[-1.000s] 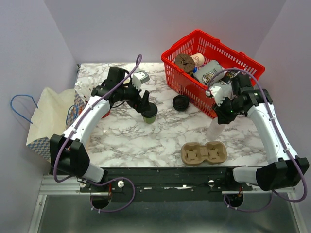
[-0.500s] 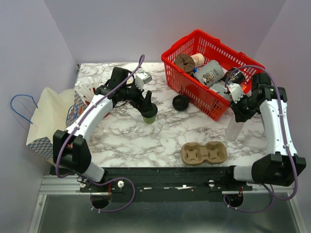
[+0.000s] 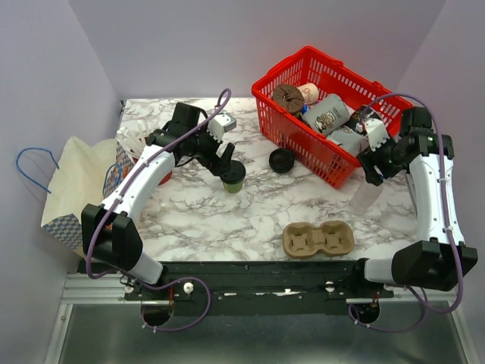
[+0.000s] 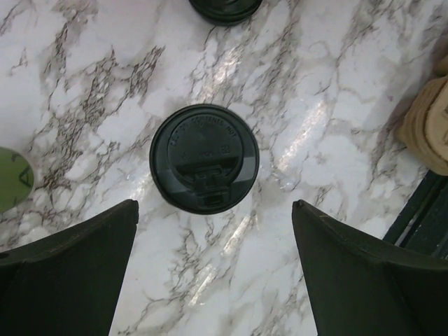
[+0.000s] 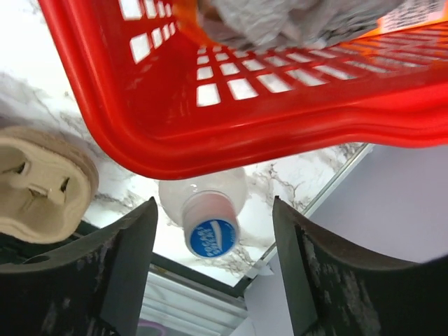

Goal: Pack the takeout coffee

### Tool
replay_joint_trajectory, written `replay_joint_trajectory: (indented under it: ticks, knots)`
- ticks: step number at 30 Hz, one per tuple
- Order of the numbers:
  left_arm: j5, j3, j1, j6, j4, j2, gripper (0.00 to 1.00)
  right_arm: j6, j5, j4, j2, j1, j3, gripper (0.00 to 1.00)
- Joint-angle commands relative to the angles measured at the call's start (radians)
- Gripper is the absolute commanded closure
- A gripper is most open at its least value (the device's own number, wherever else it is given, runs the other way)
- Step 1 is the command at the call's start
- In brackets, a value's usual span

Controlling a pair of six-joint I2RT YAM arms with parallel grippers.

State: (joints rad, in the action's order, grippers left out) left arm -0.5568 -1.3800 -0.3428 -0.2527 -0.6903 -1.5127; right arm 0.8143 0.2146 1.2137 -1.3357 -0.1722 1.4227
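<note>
**Left arm over lidded cup: grasp notes**

Obs: the takeout coffee (image 3: 233,177) stands upright on the marble table (image 3: 189,220), near centre, black lid on. In the wrist view the lid (image 4: 204,157) sits centred between the spread fingers (image 4: 70,266). The left gripper (image 3: 226,161) is fully spread and holds nothing. It hangs just over the cup at its 11 o'clock side, and I see no contact.

The right gripper (image 3: 373,168) is at the table's 3 o'clock edge, beside the red basket (image 3: 303,64). Its jaws are apart and empty. A clear bottle (image 3: 364,196) stands just below it, its cap (image 5: 210,227) visible in the gap.

Judgement: the step in hand is the grasp on the cup.
- Descend straight, keeping the lid centred.
- Bring the pads onto the paper wall below the lid rim, not onto the lid, which could pop off.
- Close only until firm, since a paper cup will likely crush and slop.
- Lift vertically and keep the cup upright.

The cardboard carrier (image 3: 318,239) lies at 4 o'clock from the cup and is the likely destination. A loose lid (image 3: 281,160) at 2 o'clock is off that path.
</note>
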Motion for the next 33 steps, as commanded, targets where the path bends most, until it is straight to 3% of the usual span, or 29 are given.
replay_joint_trajectory:
  ticks: [1, 11, 21, 29, 33]
  knots:
    - [0.161, 0.010, 0.002, -0.125, -0.089, -0.012, 0.01, -0.066, 0.052, -0.051, 0.033, -0.006, 0.068, 0.21]
    - [0.176, 0.116, 0.050, -0.082, -0.060, -0.070, 0.02, -0.141, 0.101, -0.132, 0.118, -0.006, 0.101, 0.13]
    - [0.054, 0.137, 0.048, -0.258, 0.053, -0.148, 0.02, -0.149, 0.117, -0.105, 0.115, -0.006, 0.130, 0.13]
    - [-0.118, 0.081, 0.025, -0.272, 0.110, -0.241, 0.03, -0.162, 0.127, -0.114, 0.105, -0.006, 0.136, 0.13]
    - [-0.130, 0.053, -0.007, -0.284, 0.130, -0.293, 0.04, -0.159, 0.121, -0.118, 0.121, -0.006, 0.124, 0.13]
